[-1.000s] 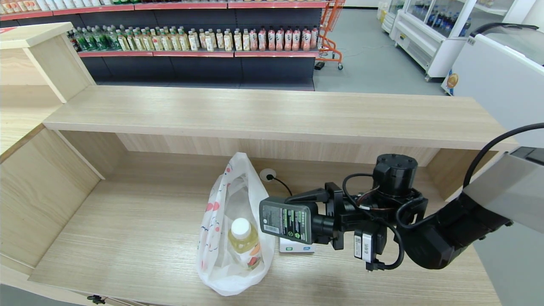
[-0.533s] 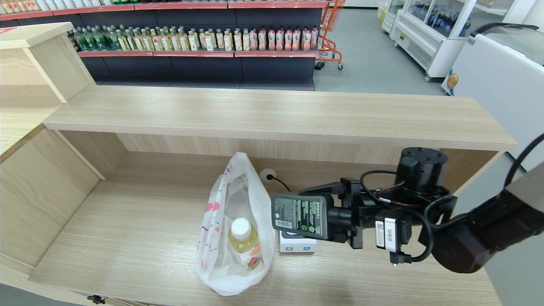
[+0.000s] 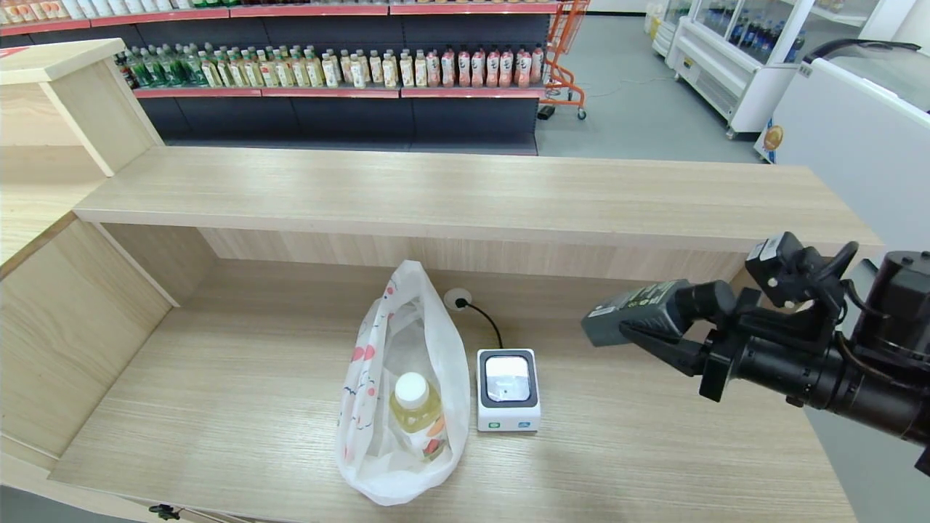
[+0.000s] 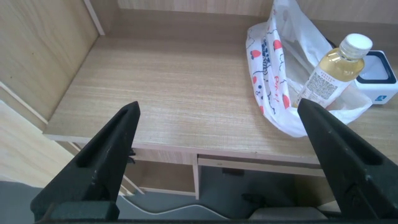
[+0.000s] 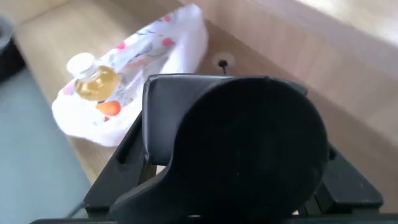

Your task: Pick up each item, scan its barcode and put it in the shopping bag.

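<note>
My right gripper (image 3: 657,321) is shut on a dark grey pack (image 3: 632,311) with green labels and a black cap, held in the air right of the scanner (image 3: 508,388). In the right wrist view the pack's black cap (image 5: 236,137) hides most of the scene. The white shopping bag (image 3: 403,385) stands on the counter left of the scanner, with a yellow drink bottle (image 3: 415,408) upright inside. My left gripper (image 4: 219,112) is open and empty, off the counter's front edge, with the bag (image 4: 273,74) and bottle (image 4: 333,68) beyond it.
The scanner's cable runs to a round hole (image 3: 458,298) in the lower wooden counter (image 3: 218,407). A raised shelf (image 3: 465,196) runs along the back and a wooden side wall (image 3: 73,327) closes the left. Store shelves and freezers stand behind.
My right gripper has swung the pack away from above the scanner to the right and turned it, so the scanner's face is uncovered. Bag and bottle have not moved.
</note>
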Tool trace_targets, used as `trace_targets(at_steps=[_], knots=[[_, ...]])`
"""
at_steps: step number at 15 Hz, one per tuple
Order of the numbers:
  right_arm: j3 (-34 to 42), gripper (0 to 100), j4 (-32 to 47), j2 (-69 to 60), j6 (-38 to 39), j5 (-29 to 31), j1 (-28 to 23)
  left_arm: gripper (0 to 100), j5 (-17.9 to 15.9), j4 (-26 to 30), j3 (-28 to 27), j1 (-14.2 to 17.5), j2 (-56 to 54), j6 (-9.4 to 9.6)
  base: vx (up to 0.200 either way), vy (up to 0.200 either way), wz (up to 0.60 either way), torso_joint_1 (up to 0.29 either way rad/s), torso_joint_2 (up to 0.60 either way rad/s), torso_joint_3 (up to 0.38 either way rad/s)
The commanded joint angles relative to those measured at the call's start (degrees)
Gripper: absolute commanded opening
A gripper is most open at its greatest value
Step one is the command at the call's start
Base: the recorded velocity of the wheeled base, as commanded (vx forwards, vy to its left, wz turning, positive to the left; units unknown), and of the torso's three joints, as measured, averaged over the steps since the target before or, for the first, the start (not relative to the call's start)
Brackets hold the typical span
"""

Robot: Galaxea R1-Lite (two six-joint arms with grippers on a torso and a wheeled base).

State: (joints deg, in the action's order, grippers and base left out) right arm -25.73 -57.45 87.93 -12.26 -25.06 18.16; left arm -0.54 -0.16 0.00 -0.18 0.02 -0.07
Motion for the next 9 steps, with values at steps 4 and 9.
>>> trace_targets(at_steps=[4, 9], knots=[[1.92, 0, 1.91, 2.16, 12.88, 7.84, 4.16, 100, 0.01, -0.02, 0.0, 0.01, -0.02, -0.01, 0.0, 0.0, 0.0, 0.0, 0.0, 0.0], [0.77, 0, 5.69, 4.71, 23.25, 12.14, 9.26, 100, 0.01, -0.02, 0.0, 0.01, -0.02, -0.01, 0.0, 0.0, 0.0, 0.0, 0.0, 0.0]])
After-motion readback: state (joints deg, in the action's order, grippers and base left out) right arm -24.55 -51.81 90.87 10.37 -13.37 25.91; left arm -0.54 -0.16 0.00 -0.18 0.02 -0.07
